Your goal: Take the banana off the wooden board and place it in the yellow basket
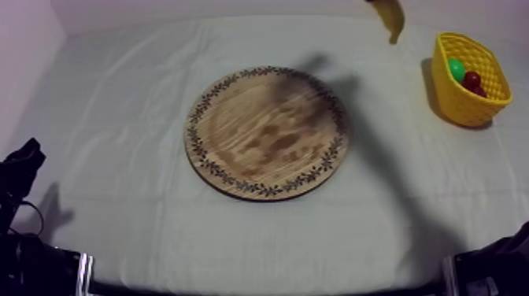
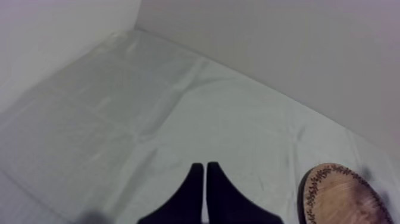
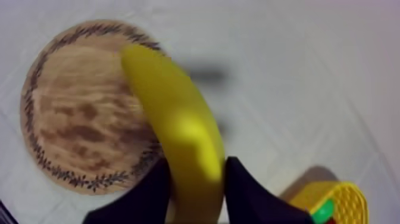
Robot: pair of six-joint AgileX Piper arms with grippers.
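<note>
The yellow banana (image 3: 178, 131) hangs in the air with my right gripper (image 3: 196, 179) shut on it, black fingers on either side of its lower part. From above, the banana (image 1: 391, 19) shows high over the table's far edge, left of the yellow basket (image 1: 490, 110). The round wooden board (image 1: 266, 131) with its patterned rim lies bare mid-table, and the same board (image 3: 83, 107) sits below the banana. My left gripper (image 2: 205, 173) is shut on nothing, fingers together as a wedge over the cloth, low at the table's left (image 1: 20, 165).
The basket holds a green fruit (image 1: 456, 68) and a small red fruit (image 1: 471, 79); its corner (image 3: 333, 205) shows beside my right fingers. The board's edge (image 2: 345, 196) lies well to the right of the left gripper. Walls close off the far and left sides.
</note>
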